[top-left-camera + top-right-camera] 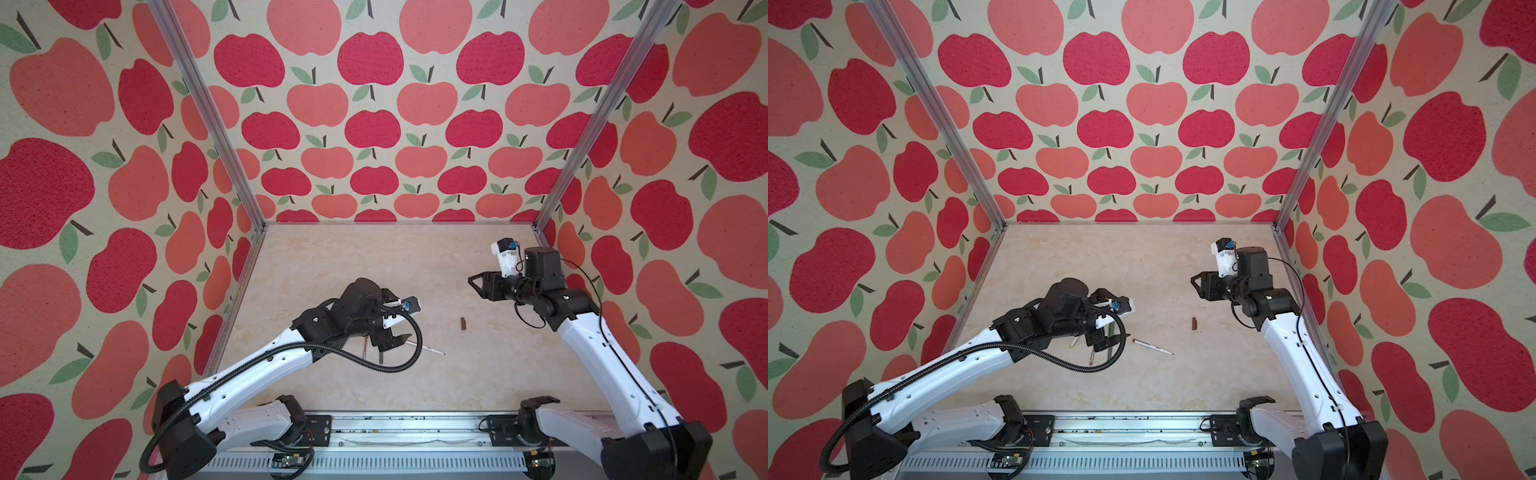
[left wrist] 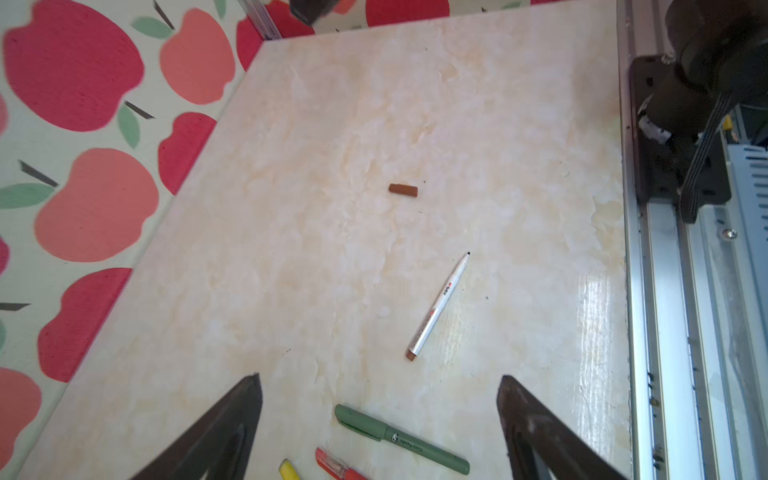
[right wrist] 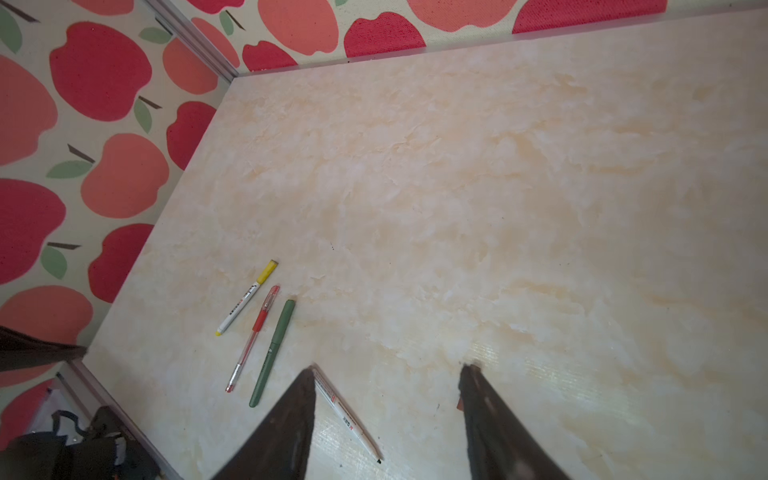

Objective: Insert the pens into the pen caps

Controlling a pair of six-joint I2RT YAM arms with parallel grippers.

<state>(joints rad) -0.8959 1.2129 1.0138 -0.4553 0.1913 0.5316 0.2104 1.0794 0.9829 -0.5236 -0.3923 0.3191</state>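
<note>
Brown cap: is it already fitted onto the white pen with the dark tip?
No, the brown cap lies by itself, apart from the uncapped white pen.

I saw a cream marbled tabletop [image 1: 374,270], with apple-print walls [image 1: 374,124] rising from its far and side edges and aluminium posts [image 1: 205,104] standing at its two far corners.

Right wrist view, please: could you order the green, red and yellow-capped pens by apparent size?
1. green pen: thickest, and about as long as the red one.
2. red pen: similar length, but slimmer.
3. yellow-capped pen: clearly the shortest.
</note>
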